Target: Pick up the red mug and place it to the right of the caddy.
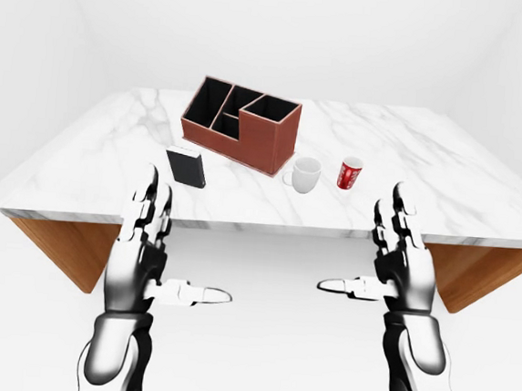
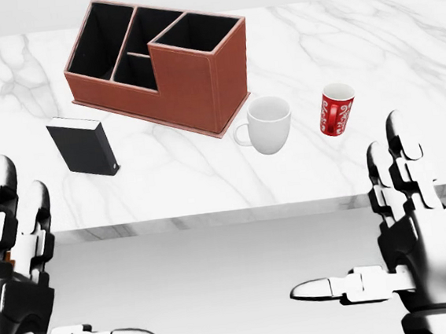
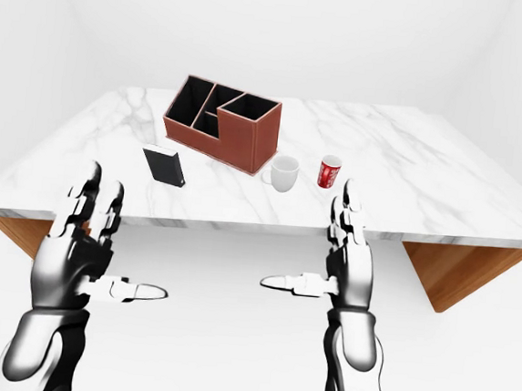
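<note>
Table (image 2: 400, 31): white marble top with wood sides, seen in the eye views; it fills the upper half of the head view.
Caddy (image 2: 191, 79): red-brown, with black-lined compartments, standing upper left of centre in the head view.
Red mug (image 2: 337, 109): upright on the table, right of the caddy and well apart from it, with a white patterned band; no hand touches it.
White mug (image 2: 268, 125): upright between the caddy and the red mug, just beside the caddy's lower right corner, handle toward the view's left.
Black box (image 2: 85, 146): standing on the table below the caddy's left end, apart from it.
Left hand (image 2: 31, 304): at the lower left of the head view, reaching up past the table's front edge in the view; fingers (image 2: 6, 208) spread wide and pointing up, thumb out toward the view's centre; it holds nothing.
Right hand (image 2: 408, 240): at the lower right of the head view, below and slightly right of the red mug, clear of the table; fingers spread wide and upright, thumb pointing to the view's left; it holds nothing.
</note>
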{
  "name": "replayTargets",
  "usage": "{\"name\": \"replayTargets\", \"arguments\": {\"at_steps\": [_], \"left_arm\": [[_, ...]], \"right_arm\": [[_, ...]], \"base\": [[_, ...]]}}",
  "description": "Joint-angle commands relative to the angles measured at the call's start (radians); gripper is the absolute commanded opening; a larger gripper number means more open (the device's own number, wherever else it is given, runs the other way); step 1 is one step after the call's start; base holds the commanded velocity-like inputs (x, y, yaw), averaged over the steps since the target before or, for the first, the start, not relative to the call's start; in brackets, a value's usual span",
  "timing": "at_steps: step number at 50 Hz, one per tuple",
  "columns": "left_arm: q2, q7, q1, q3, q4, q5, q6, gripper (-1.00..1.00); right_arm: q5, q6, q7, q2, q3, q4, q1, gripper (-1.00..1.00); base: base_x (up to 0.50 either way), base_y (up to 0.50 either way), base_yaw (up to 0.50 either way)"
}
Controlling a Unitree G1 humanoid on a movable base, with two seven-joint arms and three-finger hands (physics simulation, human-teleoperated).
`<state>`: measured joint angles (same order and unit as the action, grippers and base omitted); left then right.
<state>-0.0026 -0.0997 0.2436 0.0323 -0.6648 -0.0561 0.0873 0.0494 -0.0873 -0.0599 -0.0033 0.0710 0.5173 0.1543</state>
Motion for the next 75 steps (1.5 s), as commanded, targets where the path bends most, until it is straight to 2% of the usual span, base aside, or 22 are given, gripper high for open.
{"name": "replayTargets", "arguments": {"at_steps": [1, 19, 75], "left_arm": [[-0.008, -0.009, 0.047, 0.012, -0.136, 0.002, 0.0, 1.0], [-0.024, -0.017, 0.077, 0.026, -0.216, 0.014, 0.0, 1.0], [-0.03, -0.03, 0.096, 0.038, -0.264, 0.008, 0.0, 1.0]], "right_arm": [[0.013, 0.0, 0.008, 0.013, 0.002, 0.202, 0.06, 1.0], [0.047, 0.0, -0.061, 0.017, 0.0, 0.301, 0.108, 1.0], [0.032, 0.0, -0.076, 0.02, -0.003, 0.303, 0.116, 1.0]], "base": [[0.0, 0.0, 0.0], [0.06, 0.0, 0.0], [0.5, 0.0, 0.0]]}}
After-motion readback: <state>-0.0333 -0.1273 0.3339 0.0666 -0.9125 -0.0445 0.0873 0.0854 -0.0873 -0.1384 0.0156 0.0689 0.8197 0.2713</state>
